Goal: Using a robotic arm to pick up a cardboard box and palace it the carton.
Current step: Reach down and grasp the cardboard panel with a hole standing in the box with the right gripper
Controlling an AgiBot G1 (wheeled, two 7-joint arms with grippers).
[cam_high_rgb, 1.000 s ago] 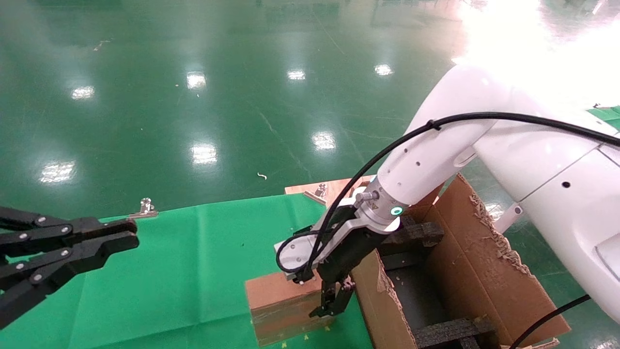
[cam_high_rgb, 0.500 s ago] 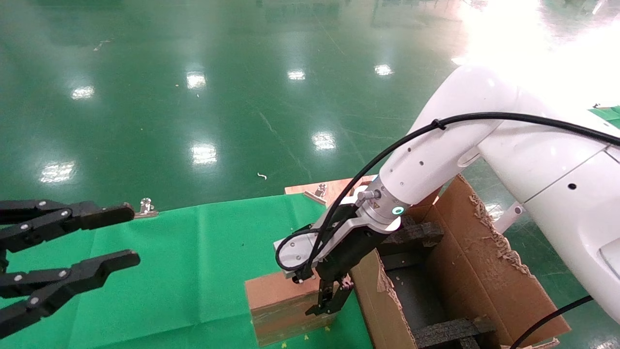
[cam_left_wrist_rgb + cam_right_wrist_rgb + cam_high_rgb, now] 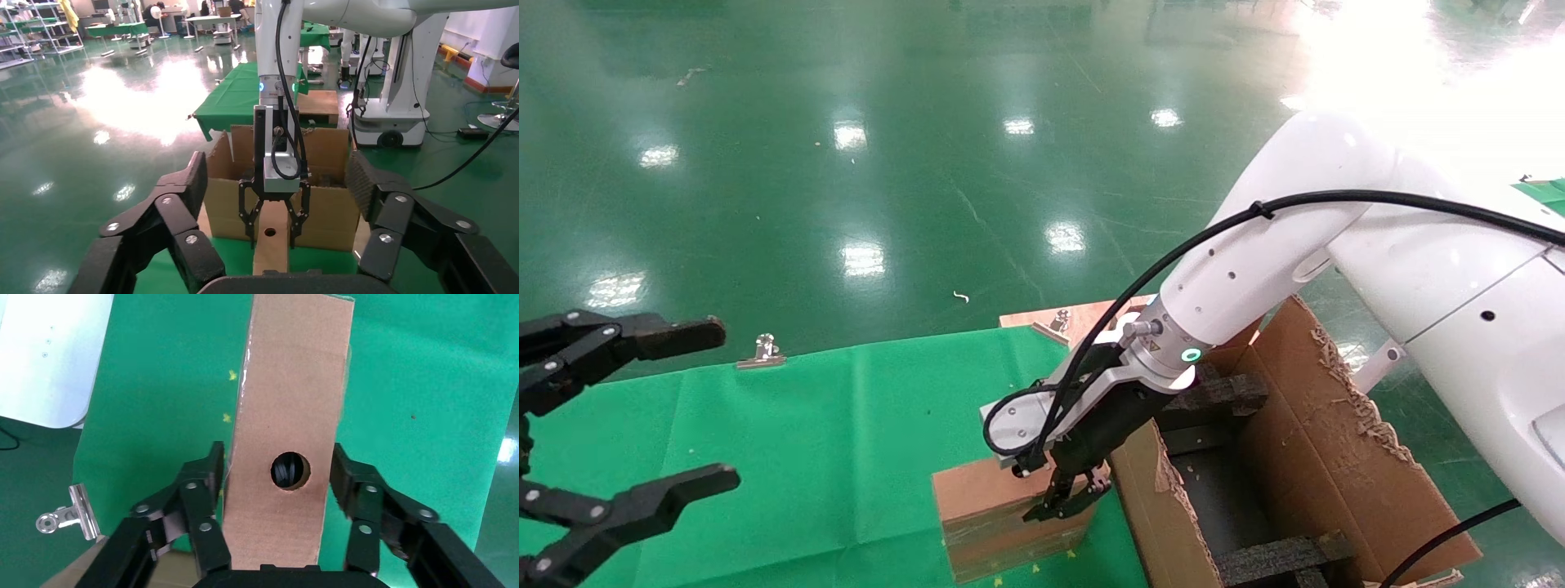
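Note:
The small brown cardboard box (image 3: pixel 985 510) stands on the green cloth, just left of the large torn carton (image 3: pixel 1328 441). My white right arm reaches down over it. My right gripper (image 3: pixel 1065 500) is open, its fingers straddling the box's narrow top, close to both sides. The right wrist view shows the box (image 3: pixel 287 404) with its round hole between my right gripper's (image 3: pixel 278 454) pads. My left gripper (image 3: pixel 719 404) hovers wide open and empty at the far left. From the left wrist view (image 3: pixel 276 168) it looks at the box (image 3: pixel 271 248) and carton (image 3: pixel 223 196).
Black foam inserts (image 3: pixel 1222 392) sit inside the carton. The green cloth (image 3: pixel 829 425) covers the table. A metal binder clip (image 3: pixel 762 351) holds its far edge, and a wooden board (image 3: pixel 1083 314) shows behind the box. Glossy green floor lies beyond.
My left gripper has gone from shut to wide open. My right gripper's fingers have drawn closer together over the top of the small box.

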